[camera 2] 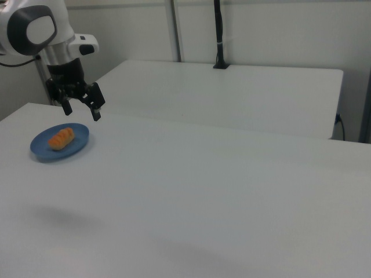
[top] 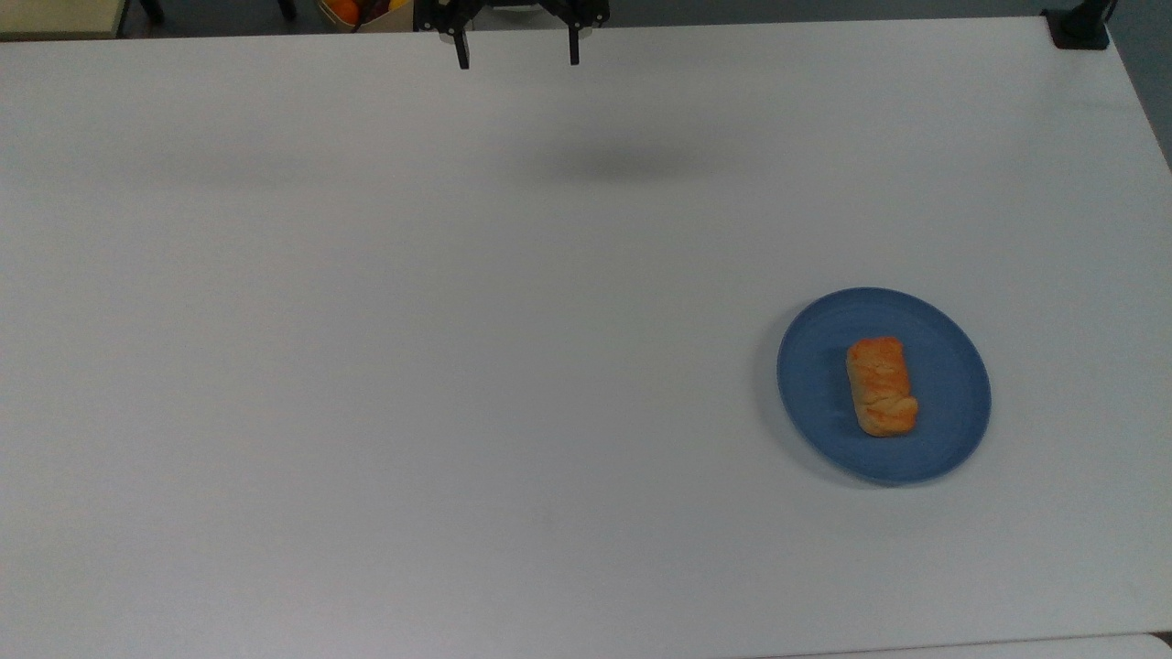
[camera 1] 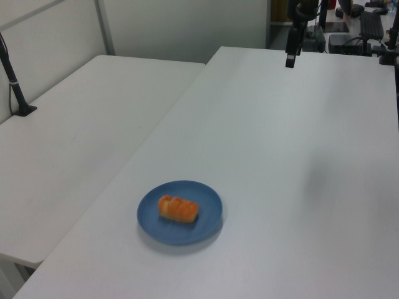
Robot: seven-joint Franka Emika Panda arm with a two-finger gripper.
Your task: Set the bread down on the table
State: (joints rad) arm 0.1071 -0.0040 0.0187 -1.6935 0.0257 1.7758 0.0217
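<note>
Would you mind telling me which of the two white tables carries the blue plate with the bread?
The table beneath the gripper carries the blue plate and bread; the adjoining table holds just a black clamped pole.

- The bread point(top: 882, 386) is lying on the plate point(top: 952, 439).
- The plate is sitting on the table point(top: 366, 366), toward the top view's right.
- The gripper point(top: 518, 55) is hanging over the table's far edge, well apart from the plate.

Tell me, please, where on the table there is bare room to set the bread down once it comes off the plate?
Nearly all of the table is bare. The widest free patch runs from the blue plate toward the top view's left edge. A band between the plate and the open pincer is free too. The bread fills the plate's middle; the plate is the one occupied spot.
</note>
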